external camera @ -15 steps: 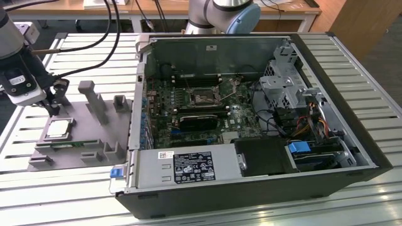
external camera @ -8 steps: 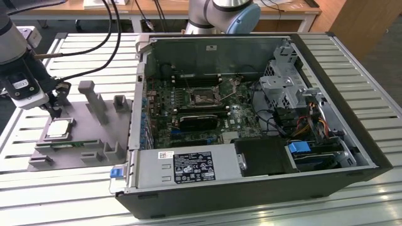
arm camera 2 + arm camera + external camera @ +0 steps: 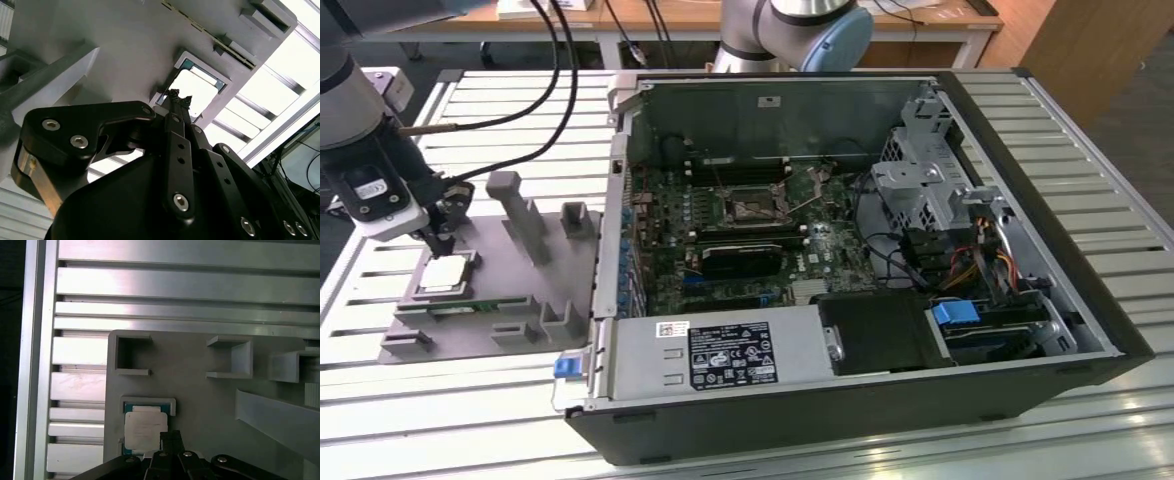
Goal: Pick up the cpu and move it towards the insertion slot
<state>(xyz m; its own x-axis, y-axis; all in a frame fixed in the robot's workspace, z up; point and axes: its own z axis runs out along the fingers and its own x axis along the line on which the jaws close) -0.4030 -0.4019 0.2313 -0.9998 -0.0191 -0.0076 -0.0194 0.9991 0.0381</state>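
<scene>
The cpu [image 3: 444, 272] is a small silver square lying flat in a pocket of the grey fixture plate [image 3: 520, 285], at the exterior view's left. My gripper [image 3: 440, 242] hangs just above the chip's edge, its dark fingertips close together with nothing between them. In the first wrist view the cpu [image 3: 142, 430] lies in its framed pocket and the gripper [image 3: 171, 436] overlaps its corner. The second wrist view shows the gripper [image 3: 180, 96] pointing at the bright cpu [image 3: 202, 87]. The insertion slot [image 3: 754, 207] sits on the motherboard inside the open computer case, far to the exterior view's right of the gripper.
Upright grey posts [image 3: 518, 215] rise from the fixture plate between the gripper and the case wall [image 3: 607, 200]. A black block [image 3: 747, 260] lies below the socket, and a power supply [image 3: 720, 355] fills the case front. Cables [image 3: 520, 60] trail from the arm. The table is slatted aluminium [image 3: 175, 285].
</scene>
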